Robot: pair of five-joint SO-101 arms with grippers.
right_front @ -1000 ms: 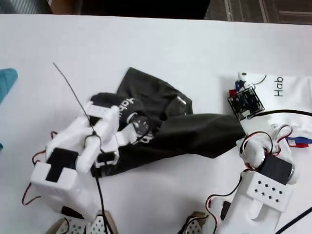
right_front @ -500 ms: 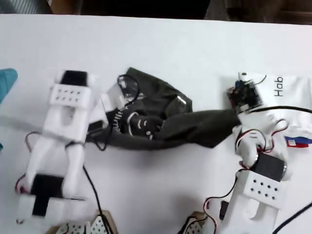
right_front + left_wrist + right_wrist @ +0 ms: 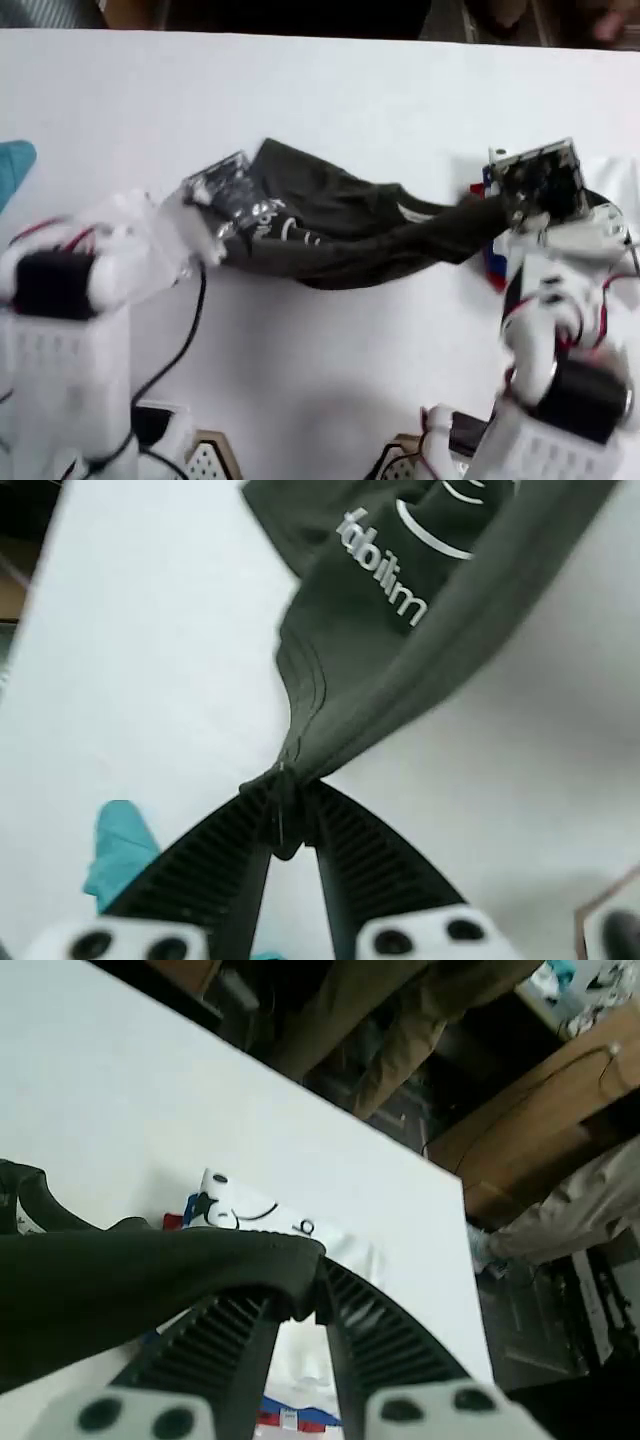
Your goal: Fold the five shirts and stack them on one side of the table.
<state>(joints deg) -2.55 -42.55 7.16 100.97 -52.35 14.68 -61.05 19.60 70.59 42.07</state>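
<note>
1. A teal cloth (image 3: 14,168) lies at the left edge of the white table (image 3: 350,90), well apart from both arms.
2. A white shirt (image 3: 340,1245) with blue and red print lies at the table's right side. It sits under the right gripper (image 3: 300,1305) and is partly hidden by the gripper and the dark fabric it carries.
3. The black shirt (image 3: 340,235) stretches across the middle of the table as a bunched band, its printed part toward the left.
4. The left gripper (image 3: 285,825) has its jaws pinched tight on the black shirt's left end.
5. The right gripper is likewise clamped on the black shirt's right end
</note>
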